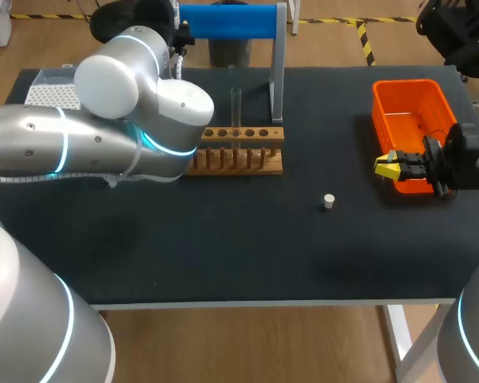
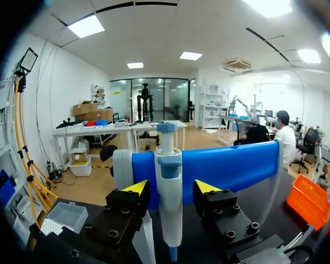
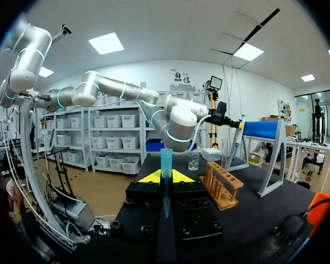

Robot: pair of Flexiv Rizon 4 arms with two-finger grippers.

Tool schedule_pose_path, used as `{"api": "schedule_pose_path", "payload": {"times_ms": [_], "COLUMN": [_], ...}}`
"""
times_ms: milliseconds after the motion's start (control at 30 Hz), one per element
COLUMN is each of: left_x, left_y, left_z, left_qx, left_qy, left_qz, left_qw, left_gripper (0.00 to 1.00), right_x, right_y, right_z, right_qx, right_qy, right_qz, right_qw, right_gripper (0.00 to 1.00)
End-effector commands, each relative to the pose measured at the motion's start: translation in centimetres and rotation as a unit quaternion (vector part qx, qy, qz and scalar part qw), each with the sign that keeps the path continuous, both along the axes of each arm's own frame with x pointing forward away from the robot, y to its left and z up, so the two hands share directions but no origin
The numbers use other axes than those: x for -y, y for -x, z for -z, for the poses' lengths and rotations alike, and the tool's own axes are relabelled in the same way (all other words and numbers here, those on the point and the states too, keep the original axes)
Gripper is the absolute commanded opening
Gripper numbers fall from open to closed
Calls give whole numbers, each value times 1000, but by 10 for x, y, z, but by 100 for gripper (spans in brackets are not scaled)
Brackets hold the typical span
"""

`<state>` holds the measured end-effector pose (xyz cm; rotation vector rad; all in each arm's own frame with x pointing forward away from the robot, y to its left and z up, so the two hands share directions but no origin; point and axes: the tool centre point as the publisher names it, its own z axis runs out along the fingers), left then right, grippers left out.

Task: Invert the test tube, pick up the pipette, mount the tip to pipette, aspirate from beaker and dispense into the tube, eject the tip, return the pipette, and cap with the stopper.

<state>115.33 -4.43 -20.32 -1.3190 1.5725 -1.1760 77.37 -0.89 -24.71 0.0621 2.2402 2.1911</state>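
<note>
My left pincer [image 2: 171, 188] stands open astride the pipette [image 2: 169, 165]. The white body with its blue cap hangs upright between the yellow fingertips [image 2: 138, 187], and a sliver of gap on each side tells me nothing is gripped. Just behind the pipette, ahead of the pincer, runs the blue bar of the stand [image 2: 231, 165]. The tip box [image 2: 66, 215] lies low off to one side of the pincer, and the orange bin [image 2: 309, 201] sits out at the other.

My right pincer [image 3: 165, 179] is closed tight on a blue pipette tip [image 3: 165, 159], which stands upright with its narrow end down between the yellow pads. Ahead of this pincer are the wooden rack [image 3: 223, 188] and, beyond it, the glass beaker [image 3: 193, 161]. In the head view this pincer hovers at the bin's near corner. The white stopper [image 1: 329, 201] lies on the table [image 1: 223, 255] between the pincer and the rack, where the test tube [image 1: 235, 104] stands upright.
</note>
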Motion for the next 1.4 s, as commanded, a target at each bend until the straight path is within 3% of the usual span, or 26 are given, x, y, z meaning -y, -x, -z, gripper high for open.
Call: {"api": "schedule_pose_path", "payload": {"times_ms": [33,1400], "left_x": [1,-1], "left_y": [-4,-16], "left_z": [3,7], "left_qx": [2,9], "left_qy": [1,9], "left_qz": [-2,-19], "left_qw": [1000,1000], "left_gripper": [47,46], "right_x": [-1,-1], "right_y": [1,1], "right_z": [0,0], "right_qx": [1,1], "right_qy": [1,1], "right_qz": [2,2], "right_qw": [1000,1000], "right_gripper": [0,0]}}
